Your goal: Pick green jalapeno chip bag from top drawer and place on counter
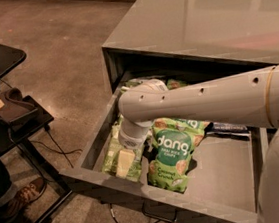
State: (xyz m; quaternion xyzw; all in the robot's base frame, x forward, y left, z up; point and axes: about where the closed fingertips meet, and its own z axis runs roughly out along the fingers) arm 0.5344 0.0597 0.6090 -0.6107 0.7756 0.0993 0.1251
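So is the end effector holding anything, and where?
Cannot tell: the end effector sits low in the dark grey drawer, right over the light yellow-green crinkly chip bag, its grip hidden.

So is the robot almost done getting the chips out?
Not yet. Done: the drawer is open. In hand: the claw is down inside it, right over the light green bag at the left end. Left: lifting that bag out and putting it on the counter.
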